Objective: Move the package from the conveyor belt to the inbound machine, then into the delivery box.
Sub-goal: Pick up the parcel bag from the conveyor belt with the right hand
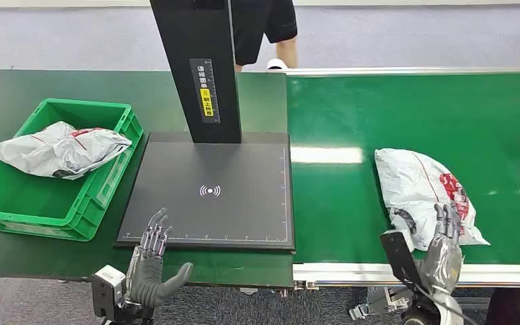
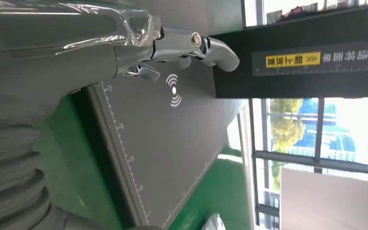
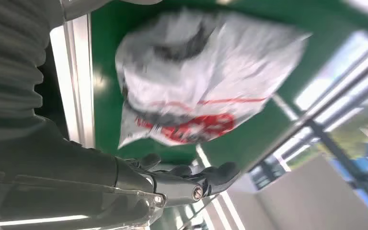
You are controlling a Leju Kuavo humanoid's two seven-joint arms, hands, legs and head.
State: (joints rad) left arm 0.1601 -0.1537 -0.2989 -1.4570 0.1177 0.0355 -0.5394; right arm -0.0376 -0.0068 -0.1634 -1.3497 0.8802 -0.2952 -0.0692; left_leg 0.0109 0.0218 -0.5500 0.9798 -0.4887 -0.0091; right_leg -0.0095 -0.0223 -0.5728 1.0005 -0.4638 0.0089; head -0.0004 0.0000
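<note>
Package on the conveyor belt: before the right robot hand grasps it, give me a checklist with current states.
1. Package lies flat on the conveyor belt, within reach: ok.
2. Right robot hand open beside the package's near edge, holding nothing: ok.
3. Left robot hand open at the near edge of the inbound machine, off its scanning surface: ok.
4. Scanning surface free of parcels: ok.
5. Delivery box has room: cannot tell; one package already lies across its top.
6. Belt stopped: cannot tell.
</note>
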